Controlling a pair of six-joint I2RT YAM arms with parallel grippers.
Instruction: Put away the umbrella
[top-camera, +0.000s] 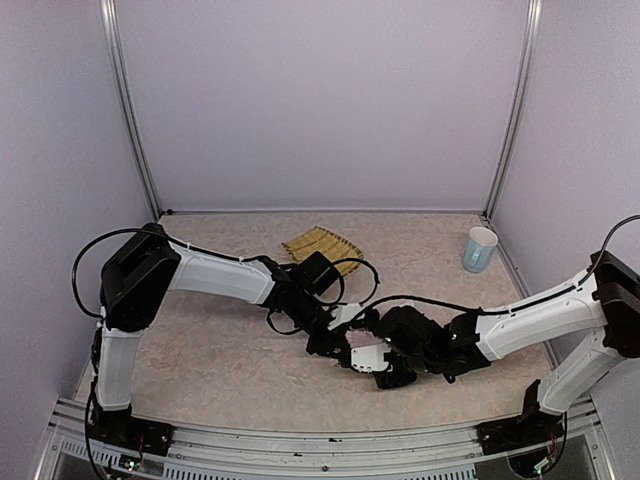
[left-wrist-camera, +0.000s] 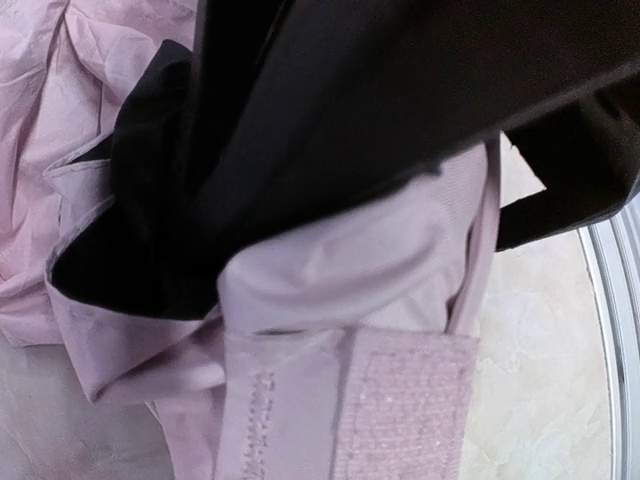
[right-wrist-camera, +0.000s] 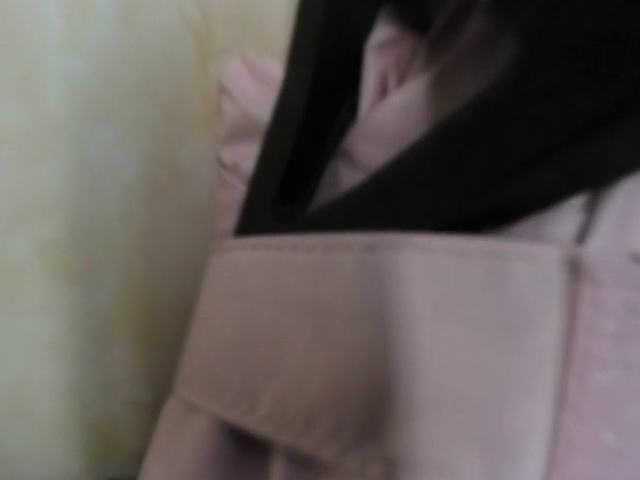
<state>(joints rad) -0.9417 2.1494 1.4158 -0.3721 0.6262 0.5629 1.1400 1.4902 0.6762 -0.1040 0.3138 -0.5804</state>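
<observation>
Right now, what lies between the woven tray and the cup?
Only bare tabletop separates the woven tray from the cup, per the top external view.

Lilac walls (top-camera: 320, 100) on three sides, aluminium posts (top-camera: 130, 110) in both far corners, well beyond the left gripper (top-camera: 338, 335). Mottled beige bench (top-camera: 200, 365). Light even, diffuse.

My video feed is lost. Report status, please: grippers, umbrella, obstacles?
Left gripper and right gripper at umbrella, jaws hidden by fabric. Umbrella bunched, mid-table. Tray and cup behind, apart from it.
</observation>
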